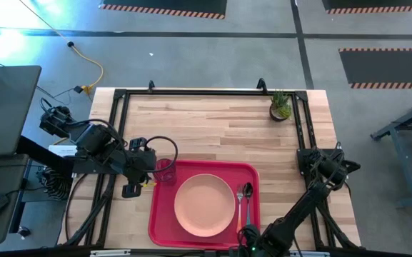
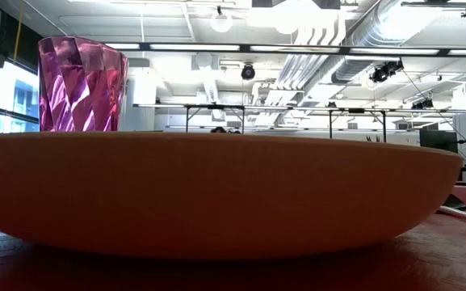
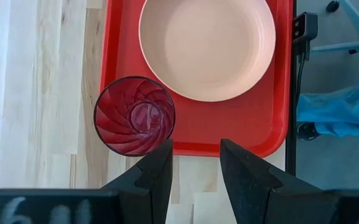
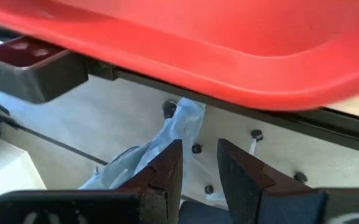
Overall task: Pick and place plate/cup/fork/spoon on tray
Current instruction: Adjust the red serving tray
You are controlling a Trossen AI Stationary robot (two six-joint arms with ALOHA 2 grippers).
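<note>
red tray [image 1: 252, 175], peach-pink plate [image 1: 204, 205], dark-red cup [image 1: 164, 170]

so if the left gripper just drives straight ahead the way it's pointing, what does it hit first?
Probably the tray: the left gripper is open and aimed at the rim just beside the cup. Height is unclear, so it may pass over.

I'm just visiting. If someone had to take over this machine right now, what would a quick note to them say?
Left gripper: open, empty, beside the tray's left edge, clear of the cup.
Right gripper: narrowly open, empty, below the table's near edge.
On the large red plastic tray: round peach-pink plate in the middle, translucent dark-red cup in its far-left corner, spoon and a second utensil, likely the fork, right of the plate.
Left: apparently nothing; confirm the fork.
</note>
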